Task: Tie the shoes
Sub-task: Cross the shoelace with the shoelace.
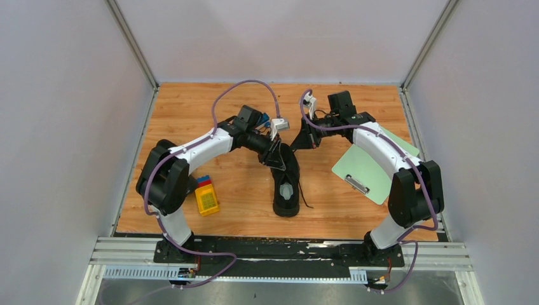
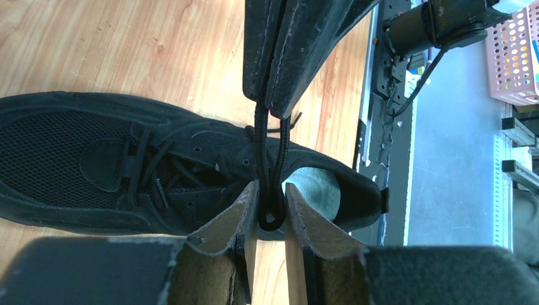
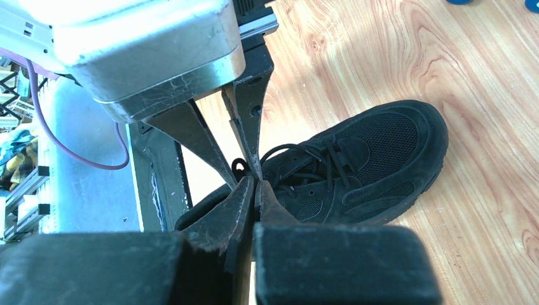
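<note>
And here we are over the middle of the wooden tabletop (image 1: pixel 191 108), where one black shoe (image 1: pixel 286 187) is lying on its sole, heel toward the arm bases and toe pointing away, with both arms reaching in above its laced part. The right gripper (image 3: pixel 254 184) is hanging over the shoe with its fingers (image 2: pixel 279 51) pressed tight together, and they are pinching the thin black lace (image 2: pixel 259 152), which is running down from them as two strands into a small loop. That loop is sitting right in the gap of the left gripper (image 2: pixel 271 190), whose fingers (image 2: pixel 245 216) are standing narrowly apart on either side of it, above the pale insole at the shoe's opening; whether they are touching the lace I cannot tell. A loose end of lace is trailing on the wood on the shoe's right side. Off to the right, a pale green clipboard (image 1: pixel 375 166) is lying flat, partly under the right arm, and to the left a small yellow toy (image 1: pixel 206 199) is sitting near the left arm's base.
</note>
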You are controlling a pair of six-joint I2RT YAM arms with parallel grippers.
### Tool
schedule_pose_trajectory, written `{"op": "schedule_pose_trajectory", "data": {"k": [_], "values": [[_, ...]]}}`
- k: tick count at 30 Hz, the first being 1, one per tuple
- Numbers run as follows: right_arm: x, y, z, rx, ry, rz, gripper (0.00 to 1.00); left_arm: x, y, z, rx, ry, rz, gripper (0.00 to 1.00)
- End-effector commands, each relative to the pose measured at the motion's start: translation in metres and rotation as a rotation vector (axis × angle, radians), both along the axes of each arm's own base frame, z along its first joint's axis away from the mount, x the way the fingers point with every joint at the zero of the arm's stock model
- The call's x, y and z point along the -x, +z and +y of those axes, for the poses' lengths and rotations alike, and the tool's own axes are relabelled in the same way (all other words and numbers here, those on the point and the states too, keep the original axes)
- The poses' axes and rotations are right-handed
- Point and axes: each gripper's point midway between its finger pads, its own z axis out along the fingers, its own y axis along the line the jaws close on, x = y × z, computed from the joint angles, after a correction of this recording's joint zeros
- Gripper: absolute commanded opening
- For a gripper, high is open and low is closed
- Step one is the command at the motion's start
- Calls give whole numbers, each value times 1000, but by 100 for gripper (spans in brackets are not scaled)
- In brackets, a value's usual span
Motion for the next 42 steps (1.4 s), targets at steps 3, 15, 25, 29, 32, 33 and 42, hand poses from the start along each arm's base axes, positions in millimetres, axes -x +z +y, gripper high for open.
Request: {"op": "schedule_pose_trajectory", "data": {"k": [3, 15, 25, 29, 32, 33, 42], "values": [[-2, 24, 4, -43, 20, -84, 0, -4, 17, -3, 31, -33, -24, 24], [1, 22, 2, -35, 21, -91, 3, -7, 20, -7, 29, -39, -27, 7], [37, -9, -38, -34, 136, -161, 45, -3, 12, -5, 37, -50, -27, 4], [48, -39, -46, 12, 162, -207, 47, -4, 15, -8, 45, -44, -20, 13], [45, -51, -44, 40, 168, -247, 46, -7, 16, -9, 43, -26, -5, 19], [43, -53, -42, 48, 171, -255, 46, -7, 15, -10, 41, -21, 0, 19], [32, -67, -15, 26, 218, -236, 42, -10, 15, -9, 18, 43, 58, 36]]}}
